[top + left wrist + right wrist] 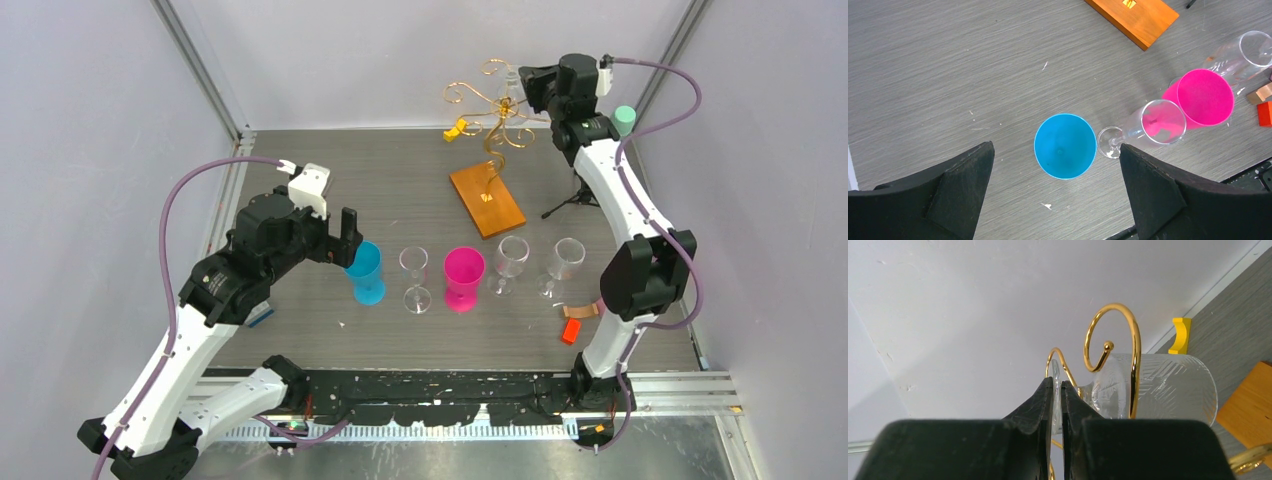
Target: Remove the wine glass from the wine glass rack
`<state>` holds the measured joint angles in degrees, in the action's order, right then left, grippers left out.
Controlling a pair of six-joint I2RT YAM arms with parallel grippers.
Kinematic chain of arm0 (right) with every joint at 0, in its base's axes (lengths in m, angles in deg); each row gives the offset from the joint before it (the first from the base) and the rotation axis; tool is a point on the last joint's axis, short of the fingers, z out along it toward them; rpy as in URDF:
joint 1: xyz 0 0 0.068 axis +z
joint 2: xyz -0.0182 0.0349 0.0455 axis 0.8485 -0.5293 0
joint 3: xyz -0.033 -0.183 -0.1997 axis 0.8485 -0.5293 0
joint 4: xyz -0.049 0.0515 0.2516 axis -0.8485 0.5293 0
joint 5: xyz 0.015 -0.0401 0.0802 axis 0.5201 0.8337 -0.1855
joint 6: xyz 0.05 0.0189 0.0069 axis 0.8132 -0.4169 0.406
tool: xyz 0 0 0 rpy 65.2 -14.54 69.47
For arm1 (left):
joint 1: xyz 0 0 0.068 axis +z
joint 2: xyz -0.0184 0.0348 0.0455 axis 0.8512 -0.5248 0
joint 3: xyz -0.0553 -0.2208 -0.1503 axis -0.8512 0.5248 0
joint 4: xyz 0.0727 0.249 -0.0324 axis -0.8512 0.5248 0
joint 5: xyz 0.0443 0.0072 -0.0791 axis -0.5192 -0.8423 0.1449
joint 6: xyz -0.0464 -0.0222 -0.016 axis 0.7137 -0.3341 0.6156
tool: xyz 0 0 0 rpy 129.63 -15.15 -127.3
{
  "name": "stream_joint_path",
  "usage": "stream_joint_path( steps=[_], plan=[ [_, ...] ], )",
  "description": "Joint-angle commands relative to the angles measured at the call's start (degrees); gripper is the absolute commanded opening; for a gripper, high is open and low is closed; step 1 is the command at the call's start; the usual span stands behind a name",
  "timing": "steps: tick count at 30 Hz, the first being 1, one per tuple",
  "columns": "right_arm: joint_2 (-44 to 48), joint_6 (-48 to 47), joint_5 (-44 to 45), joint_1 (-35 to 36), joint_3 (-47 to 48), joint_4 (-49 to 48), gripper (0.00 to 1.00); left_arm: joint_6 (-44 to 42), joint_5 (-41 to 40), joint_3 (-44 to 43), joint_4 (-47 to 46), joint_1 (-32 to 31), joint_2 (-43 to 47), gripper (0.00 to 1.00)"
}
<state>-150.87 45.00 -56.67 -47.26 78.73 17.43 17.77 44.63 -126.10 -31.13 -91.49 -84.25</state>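
- The left tool [1056, 147] hangs released, fingers spread wide, at about 9 o'clock on the worktop [330, 180]. It has no part in this step.
- Right under it stands a blue cup [367, 270], upright and empty.
- Toward 3 o'clock from that cup runs a row: a clear stemmed glass [414, 278], a pink cup [463, 278] and two more clear glasses [510, 262]. All look empty.
- The wine glass rack [487, 120] stands near 1 o'clock on its wooden base [487, 198].
- The wine glass [1158, 385] hangs in a curled gold arm at the rack's top, with nothing in its bowl.
- The right tool [1057, 405] is clenched almost closed, apparently on the glass's thin foot.
- My judgement: draw the foot slowly out through the scroll's open end rather than lifting. Grip firmly, since a thin rim can slip and a snag could tip the rack.
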Motion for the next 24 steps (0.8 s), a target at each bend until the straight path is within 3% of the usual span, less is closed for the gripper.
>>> stream_joint_path(
  steps=[1,15,24],
  plan=[
    [-0.95,-0.58,1.17,0.35,4.77,-11.54,0.00,0.25,-0.08,-0.32,-2.56,-0.16,0.53,1.00],
    [-4.46,-4.80,5.61,0.55,9.47,-16.36,0.00,0.15,-0.36,-0.62,-2.47,-0.11,0.58,1.00],
    [-8.60,-6.94,2.16,0.05,14.06,-23.54,0.00,0.15,-0.18,-0.84,-2.67,-0.16,0.32,1.00]
  ],
)
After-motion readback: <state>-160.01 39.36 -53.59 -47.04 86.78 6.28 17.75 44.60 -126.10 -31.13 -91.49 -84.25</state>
